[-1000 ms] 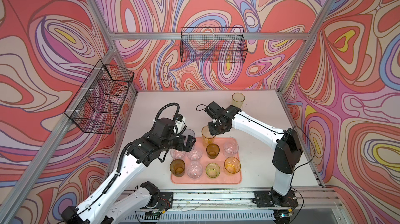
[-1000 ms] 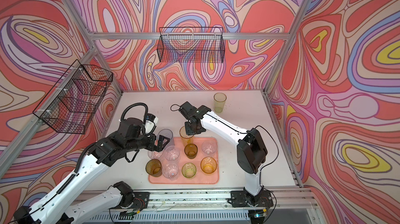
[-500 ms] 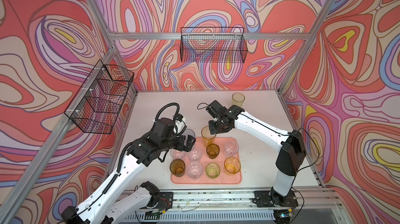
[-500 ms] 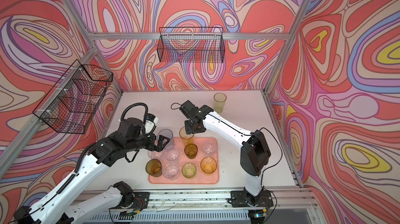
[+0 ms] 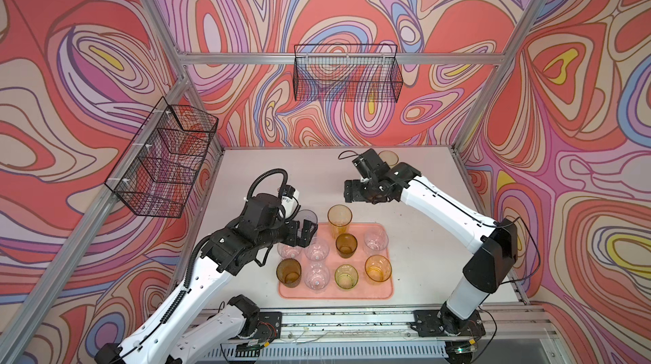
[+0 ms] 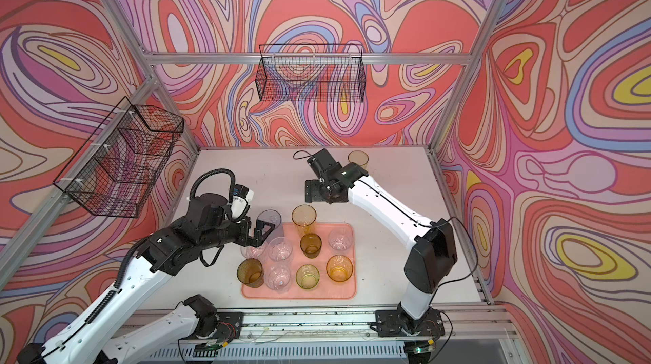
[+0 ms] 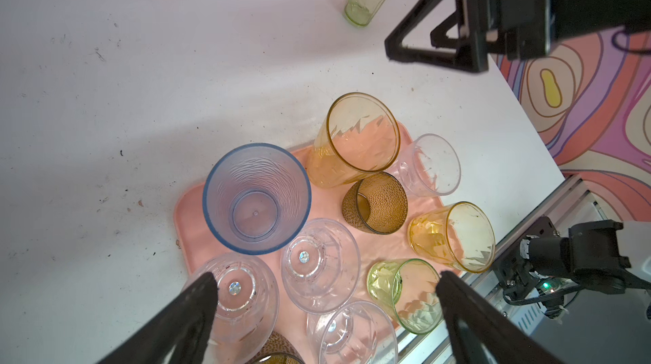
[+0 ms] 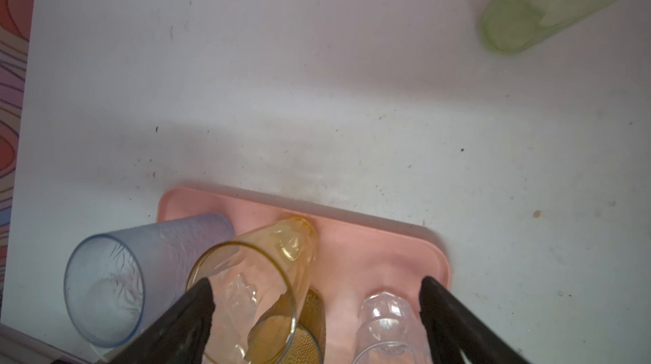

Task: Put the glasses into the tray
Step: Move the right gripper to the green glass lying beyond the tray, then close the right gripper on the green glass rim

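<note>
The salmon-pink tray (image 5: pixel 373 291) (image 6: pixel 338 291) lies at the table's front. Several glasses stand in it: a tall yellow tumbler (image 5: pixel 340 219) (image 8: pixel 253 274), a tall pale blue one (image 7: pixel 256 200) (image 6: pixel 269 218), and short clear, brown, green and orange ones. Another tall yellow-green glass (image 5: pixel 389 158) (image 6: pixel 358 159) stands on the table at the back, outside the tray. My right gripper (image 5: pixel 352 193) (image 8: pixel 316 287) hangs open and empty, above and behind the yellow tumbler. Over the tray's left clear glasses my left gripper (image 5: pixel 303 233) (image 7: pixel 326 283) is open, holding nothing.
Two black wire baskets hang on the walls, one at the back (image 5: pixel 347 73) and one on the left (image 5: pixel 162 161). The white table (image 5: pixel 281 168) ends at a metal rail (image 5: pixel 352 316) in front.
My right gripper opened and let go of the tall yellow tumbler, which now stands in the tray, and it drew up and back a little. The left arm has not moved.
</note>
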